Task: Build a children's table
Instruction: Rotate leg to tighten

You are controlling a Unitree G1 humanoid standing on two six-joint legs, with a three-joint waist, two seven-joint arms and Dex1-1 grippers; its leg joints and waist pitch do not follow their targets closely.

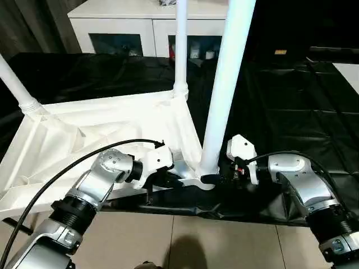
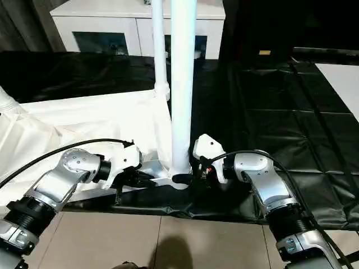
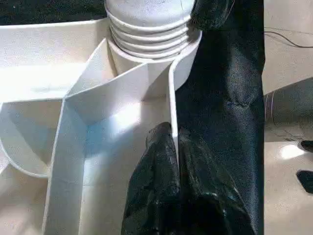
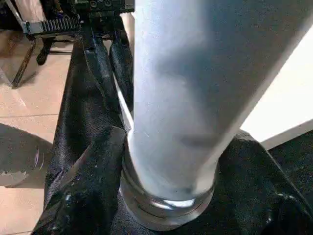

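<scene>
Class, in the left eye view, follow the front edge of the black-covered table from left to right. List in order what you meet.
Left gripper, pinching the tabletop's rim → near leg standing in its corner socket → right gripper, fingers around the leg's base → black table cover.

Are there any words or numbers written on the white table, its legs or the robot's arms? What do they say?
No readable text anywhere.
White plastic tabletop: no words.
Long white tapered legs: no words.
Silver forearms: no label to read.
White cabinet with glass doors: small things behind the glass, too small to read.
Small orange patch on the dark thing behind the black-covered table: too small to read.
</scene>
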